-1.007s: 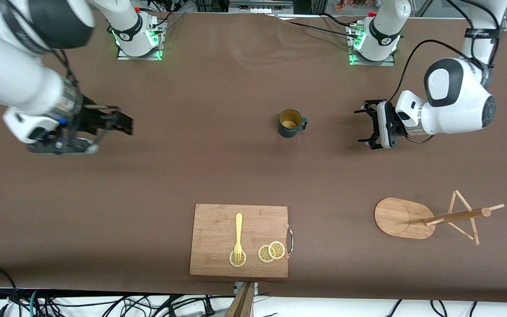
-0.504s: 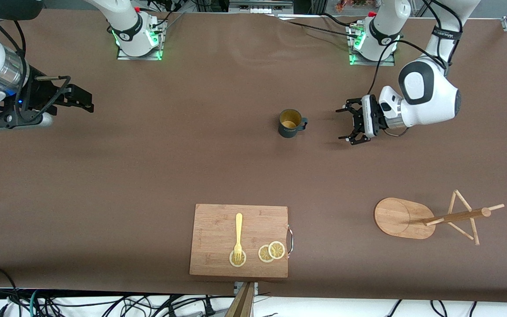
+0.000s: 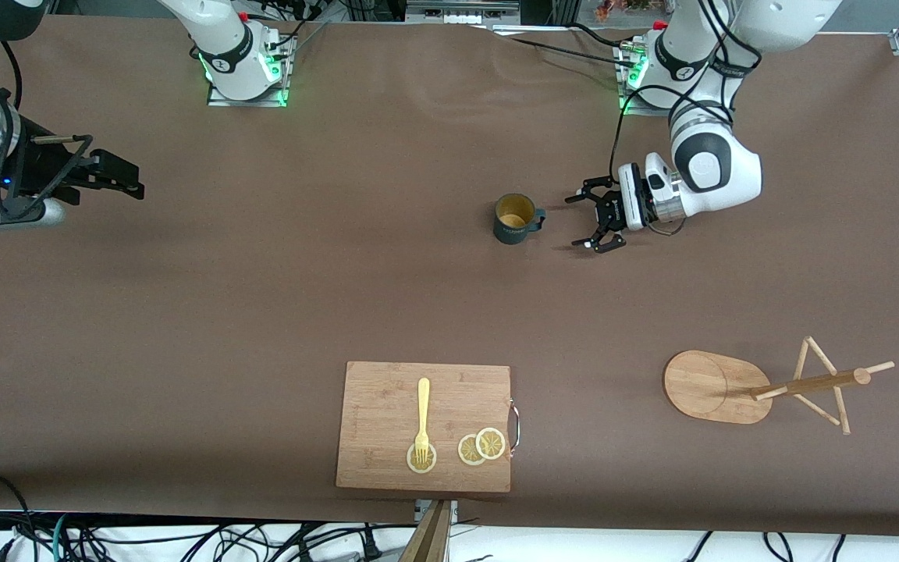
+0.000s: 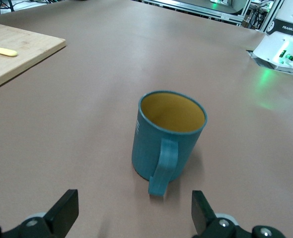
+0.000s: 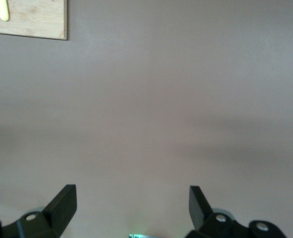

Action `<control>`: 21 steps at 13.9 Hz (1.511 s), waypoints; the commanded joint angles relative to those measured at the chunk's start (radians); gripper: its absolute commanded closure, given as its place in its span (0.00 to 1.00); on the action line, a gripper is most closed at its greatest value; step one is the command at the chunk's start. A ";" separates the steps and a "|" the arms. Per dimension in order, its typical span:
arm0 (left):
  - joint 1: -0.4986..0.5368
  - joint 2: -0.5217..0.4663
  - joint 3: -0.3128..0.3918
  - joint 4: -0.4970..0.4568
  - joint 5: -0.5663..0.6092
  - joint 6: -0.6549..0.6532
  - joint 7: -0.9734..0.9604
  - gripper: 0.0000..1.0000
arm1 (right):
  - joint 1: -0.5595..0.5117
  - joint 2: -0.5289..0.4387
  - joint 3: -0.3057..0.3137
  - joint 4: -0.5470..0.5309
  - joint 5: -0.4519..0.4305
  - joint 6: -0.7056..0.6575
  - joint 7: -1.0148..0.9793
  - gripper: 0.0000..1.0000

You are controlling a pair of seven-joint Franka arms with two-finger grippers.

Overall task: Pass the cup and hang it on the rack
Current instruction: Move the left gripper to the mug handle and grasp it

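Observation:
The dark teal cup [image 3: 515, 218] stands upright in the middle of the table, its handle turned toward the left arm's end. In the left wrist view the cup [image 4: 169, 136] shows its yellowish inside and its handle facing the camera. My left gripper [image 3: 586, 221] is open, low over the table beside the cup's handle, a short gap from it. In its own view the left gripper [image 4: 134, 213] is apart from the cup. The bamboo rack [image 3: 762, 385] stands nearer the front camera at the left arm's end. My right gripper [image 3: 126, 176] is open and empty at the right arm's end.
A wooden cutting board [image 3: 387, 406] with a yellow fork [image 3: 422, 417] and lemon slices [image 3: 481, 446] lies near the front edge. Its corner shows in the left wrist view [image 4: 22, 54] and the right wrist view [image 5: 32, 20].
My left gripper has moved closer to the cup's handle. My right arm has drawn back toward its end of the table. The cup has not moved.

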State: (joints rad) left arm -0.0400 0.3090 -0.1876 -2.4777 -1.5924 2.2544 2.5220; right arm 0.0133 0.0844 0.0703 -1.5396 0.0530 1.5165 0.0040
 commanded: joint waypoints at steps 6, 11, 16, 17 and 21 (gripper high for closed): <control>-0.049 0.088 -0.030 -0.017 -0.290 0.010 0.300 0.00 | -0.021 -0.040 0.022 -0.063 -0.048 0.062 -0.021 0.00; -0.084 0.099 -0.042 -0.012 -0.353 0.027 0.314 0.00 | -0.022 -0.028 0.022 -0.019 -0.091 0.048 -0.029 0.00; -0.109 0.110 -0.050 -0.010 -0.417 0.059 0.350 0.00 | -0.018 -0.021 0.026 -0.008 -0.097 0.037 -0.027 0.00; -0.112 0.110 -0.053 -0.010 -0.417 0.059 0.350 0.00 | -0.016 -0.021 0.028 -0.008 -0.096 0.036 -0.030 0.00; -0.115 0.116 -0.066 -0.010 -0.446 0.060 0.360 0.35 | -0.016 -0.021 0.028 -0.008 -0.091 0.027 -0.027 0.00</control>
State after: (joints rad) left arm -0.1516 0.4093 -0.2459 -2.4927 -1.9839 2.3045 2.7427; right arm 0.0084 0.0680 0.0853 -1.5573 -0.0280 1.5594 -0.0118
